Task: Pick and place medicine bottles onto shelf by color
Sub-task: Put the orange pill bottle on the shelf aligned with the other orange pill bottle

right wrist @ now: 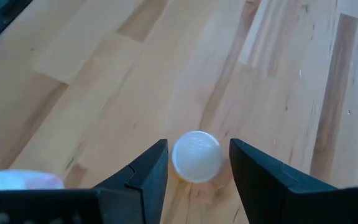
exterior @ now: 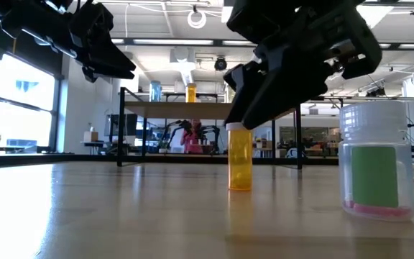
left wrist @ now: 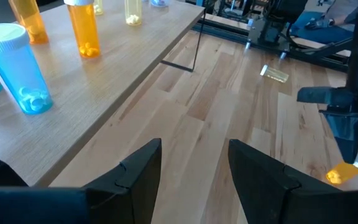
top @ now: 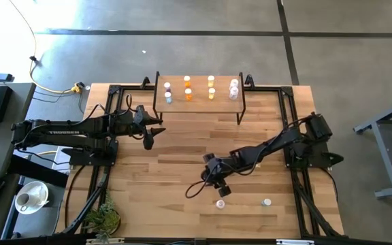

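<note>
Right end effector (top: 218,190) hangs over an orange bottle (exterior: 239,158) near the worktop's (top: 182,150) front edge, fingers spread to either side of its white cap (right wrist: 196,155) and not yet clenched on it. We see the shelf (top: 199,105) along the far edge already carrying rows of bottles, orange and yellow in the middle, pale ones toward its ends. Beside it the left end effector (top: 150,143) waits, released and empty. A second, wider bottle with a green label (exterior: 376,173) stands toward the front right corner. We judge the orange bottle light, rigid and smooth-sided, tall for its narrow base and so easy to tip; the safest hold looks to be square across the body just under the cap.
</note>
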You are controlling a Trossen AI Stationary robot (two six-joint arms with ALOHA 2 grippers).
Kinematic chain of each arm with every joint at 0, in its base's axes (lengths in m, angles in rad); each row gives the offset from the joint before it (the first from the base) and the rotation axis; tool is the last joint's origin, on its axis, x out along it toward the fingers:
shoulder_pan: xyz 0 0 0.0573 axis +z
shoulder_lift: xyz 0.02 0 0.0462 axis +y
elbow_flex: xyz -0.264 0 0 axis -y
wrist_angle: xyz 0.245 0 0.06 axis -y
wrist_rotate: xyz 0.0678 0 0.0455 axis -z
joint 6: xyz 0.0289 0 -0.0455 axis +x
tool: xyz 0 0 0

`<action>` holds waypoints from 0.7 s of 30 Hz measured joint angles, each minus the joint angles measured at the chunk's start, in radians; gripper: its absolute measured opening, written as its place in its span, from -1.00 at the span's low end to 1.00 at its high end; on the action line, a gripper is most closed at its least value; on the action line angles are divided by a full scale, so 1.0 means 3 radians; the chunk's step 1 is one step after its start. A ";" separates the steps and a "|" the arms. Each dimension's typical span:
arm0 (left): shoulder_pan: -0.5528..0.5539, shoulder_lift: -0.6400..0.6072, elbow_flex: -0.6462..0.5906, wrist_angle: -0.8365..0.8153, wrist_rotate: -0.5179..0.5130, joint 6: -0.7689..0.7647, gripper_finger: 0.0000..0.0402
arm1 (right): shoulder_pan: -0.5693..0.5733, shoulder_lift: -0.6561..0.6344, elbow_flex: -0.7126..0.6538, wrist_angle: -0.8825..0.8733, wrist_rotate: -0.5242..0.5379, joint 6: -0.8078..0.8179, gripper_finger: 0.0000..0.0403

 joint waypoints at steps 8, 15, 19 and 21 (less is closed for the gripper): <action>0.0001 0.0000 0.0000 -0.0003 0.0001 -0.0001 -0.13 | 0.0003 0.0165 0.0000 0.0044 0.0000 -0.0014 -0.19; -0.0001 0.0000 0.0000 -0.0004 -0.0003 0.0006 -0.13 | 0.0003 0.0165 0.0000 0.0104 0.0001 -0.0018 -0.19; 0.0001 0.0000 0.0000 -0.0003 -0.0003 0.0006 -0.13 | 0.0003 0.0162 0.0000 0.0117 0.0001 0.0000 -0.20; 0.0000 0.0000 0.0000 -0.0004 -0.0004 0.0006 -0.13 | 0.0003 0.0162 0.0000 0.0117 0.0001 0.0000 -0.24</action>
